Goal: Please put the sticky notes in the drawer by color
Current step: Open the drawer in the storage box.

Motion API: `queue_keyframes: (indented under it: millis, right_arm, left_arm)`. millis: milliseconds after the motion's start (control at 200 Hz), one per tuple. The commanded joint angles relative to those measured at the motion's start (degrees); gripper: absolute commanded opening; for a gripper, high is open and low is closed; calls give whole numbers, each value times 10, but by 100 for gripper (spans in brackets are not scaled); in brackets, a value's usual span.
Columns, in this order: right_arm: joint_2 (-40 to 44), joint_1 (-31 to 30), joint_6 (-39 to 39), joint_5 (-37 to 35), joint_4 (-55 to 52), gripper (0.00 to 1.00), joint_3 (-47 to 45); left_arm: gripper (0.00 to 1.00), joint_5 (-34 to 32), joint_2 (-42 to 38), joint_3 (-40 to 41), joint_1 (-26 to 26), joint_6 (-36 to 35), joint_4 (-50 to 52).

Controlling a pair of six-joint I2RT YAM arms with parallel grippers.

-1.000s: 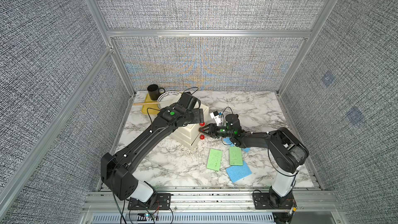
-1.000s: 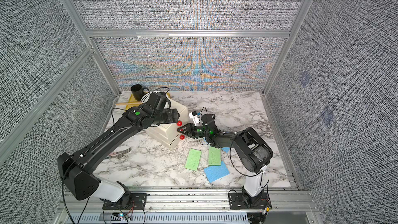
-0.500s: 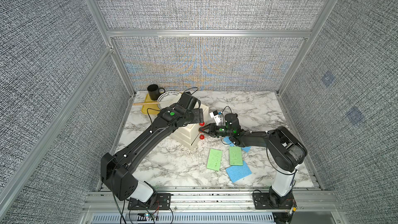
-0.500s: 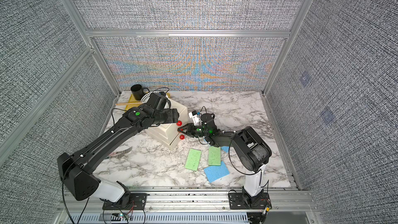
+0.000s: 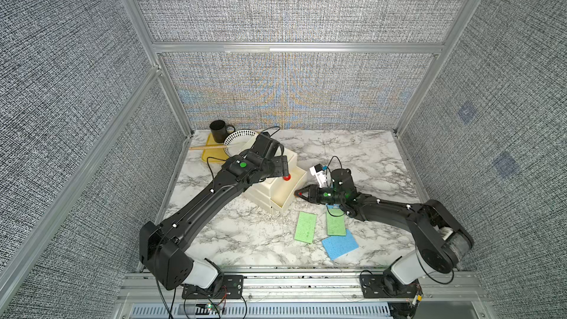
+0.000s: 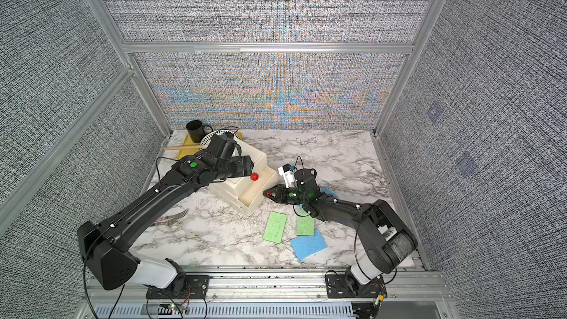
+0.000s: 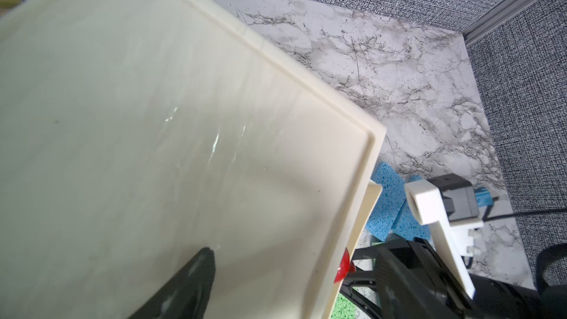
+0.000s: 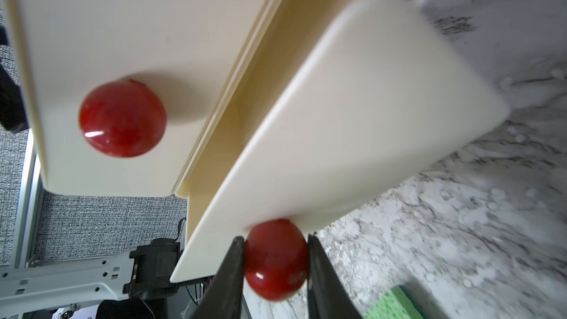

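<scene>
The right end effector (image 8: 274,239) was closed on the red knob (image 8: 276,259) of a drawer (image 5: 285,194) pulled out of the cabinet (image 5: 291,158) toward the counter's (image 5: 352,154) front right corner; the drawer looked empty. The left end effector (image 5: 283,165), spread wide, rested on the cabinet top. A green sticky note (image 5: 305,227), a second green note (image 5: 335,224) and a blue note (image 5: 340,244) lay near the front edge, with more blue notes (image 7: 385,197) beside the cabinet. Green and blue, at least, were not yet sorted; no yellow showed.

The marble tabletop (image 5: 352,154) has a yellow tray (image 5: 211,156) in its far left corner. A cream drawer cabinet (image 5: 260,194) stands just beside the tray, and a fork (image 6: 171,216) lies near the left edge. Two green sticky notes (image 5: 305,227) and a blue sticky note (image 5: 340,244) lie toward the front edge.
</scene>
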State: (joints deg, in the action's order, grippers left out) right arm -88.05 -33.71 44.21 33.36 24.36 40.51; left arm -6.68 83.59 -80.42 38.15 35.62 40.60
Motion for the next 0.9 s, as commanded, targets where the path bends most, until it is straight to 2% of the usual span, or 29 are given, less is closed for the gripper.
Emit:
queue_keyframes:
  millis: [0, 45, 95, 195, 335, 415, 510, 616, 661, 706, 801, 896]
  right_arm:
    - [30, -1, -55, -35, -116, 11, -5]
    - [49, -1, -64, -45, -149, 18, -2]
    - [69, 0, -69, -65, -197, 36, 6]
    - [116, 0, -73, -123, -315, 51, 34]
    - [185, 32, -39, -241, -501, 58, 75]
    - [209, 100, -29, -280, -582, 59, 72]
    - [207, 206, -56, -266, -642, 61, 58]
    - [192, 279, -92, -217, -659, 65, 33]
    - [190, 288, -97, -204, -654, 66, 31]
    - [189, 291, -93, -201, -645, 66, 28]
    - [169, 292, -83, -189, -613, 66, 27]
    - [109, 291, -84, -189, -600, 65, 38]
  left_arm:
    - [85, -10, 6, 7, -2, 11, 71]
    - [85, -8, 8, 7, -2, 10, 69]
    - [86, -6, 9, 4, -2, 8, 68]
    - [86, -3, 11, -3, -2, 0, 68]
    - [87, -3, 1, -11, -2, -23, 68]
    - [87, -9, -12, -11, -2, -35, 65]
    - [88, -4, -38, -2, 0, -53, 49]
    - [88, 5, -68, 18, 2, -71, 22]
    - [90, 6, -78, 28, 2, -74, 12]
    - [99, 16, -89, 38, 3, -84, 1]
    - [100, 27, -101, 53, 11, -103, -9]
    - [100, 39, -104, 63, 21, -118, -12]
